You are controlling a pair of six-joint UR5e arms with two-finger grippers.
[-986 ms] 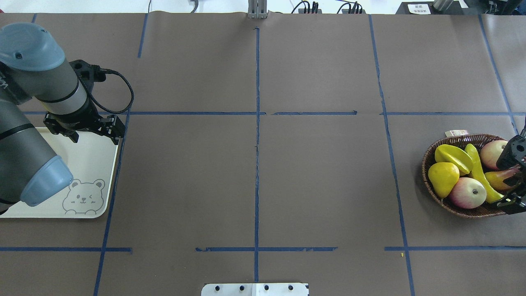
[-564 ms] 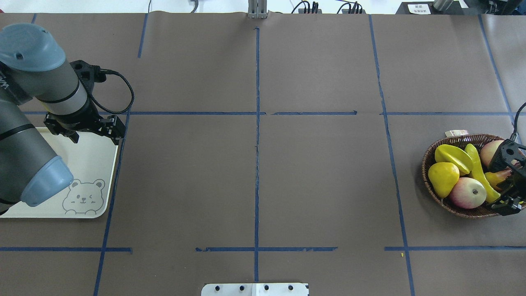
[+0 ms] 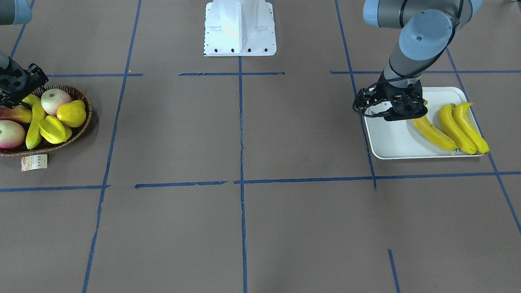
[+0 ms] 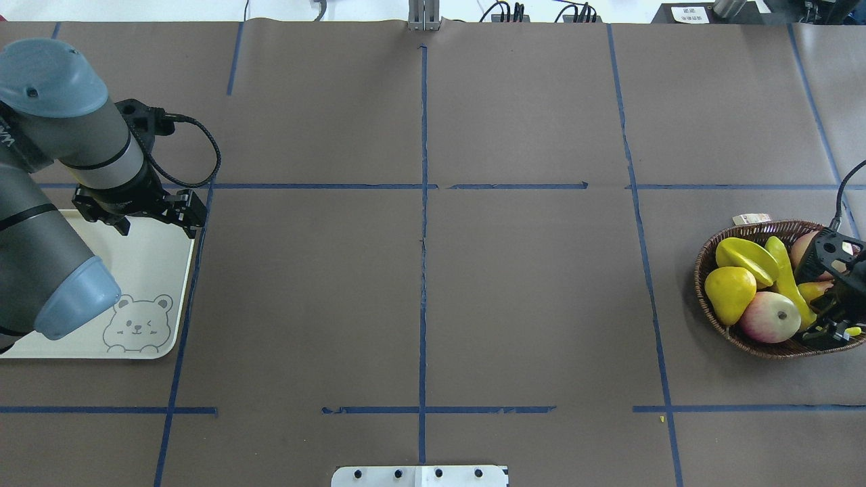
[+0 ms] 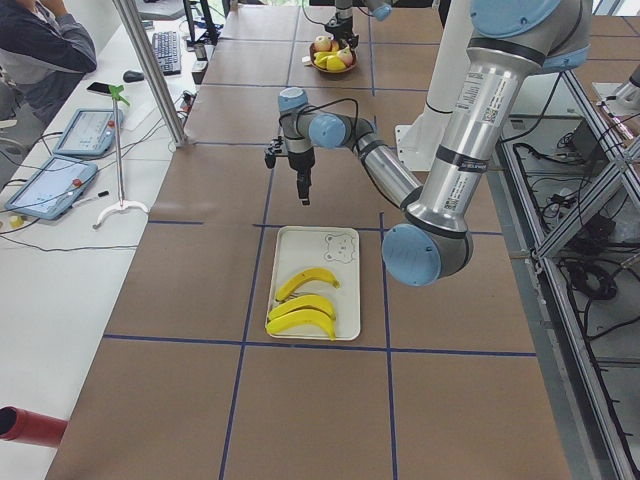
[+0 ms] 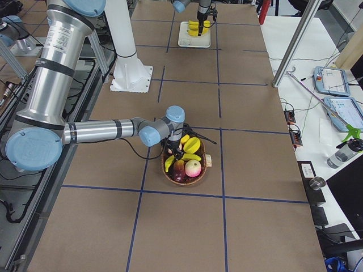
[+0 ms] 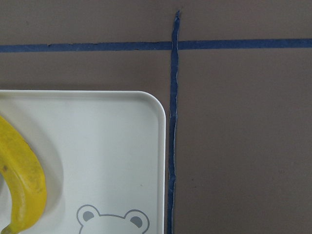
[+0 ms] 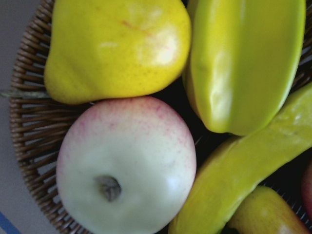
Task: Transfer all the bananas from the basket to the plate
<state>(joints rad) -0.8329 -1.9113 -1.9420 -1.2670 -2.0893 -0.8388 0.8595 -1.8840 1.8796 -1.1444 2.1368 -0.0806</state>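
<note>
Three yellow bananas (image 3: 452, 128) lie side by side on the pale plate (image 3: 390, 140), away from its bear drawing (image 4: 139, 325). My left gripper (image 4: 145, 220) hangs open and empty over the plate's far corner, and its wrist view shows one banana (image 7: 24, 180) at the left edge. A last banana (image 4: 788, 281) lies in the wicker basket (image 4: 703, 301) between the other fruit. My right gripper (image 4: 831, 297) is low over the basket's right half, open, just right of that banana (image 8: 258, 185). Its fingertips are not visible in the wrist view.
The basket also holds a starfruit (image 4: 747, 260), a yellow pear (image 4: 729, 291), two apples (image 4: 770, 316) and a reddish fruit under the gripper. A paper tag (image 4: 751, 218) hangs off its far rim. Brown paper with blue tape lines covers the table between basket and plate.
My right gripper has moved left from the basket's right edge to above the fruit and sits lower. The left arm and the bananas have not moved.
</note>
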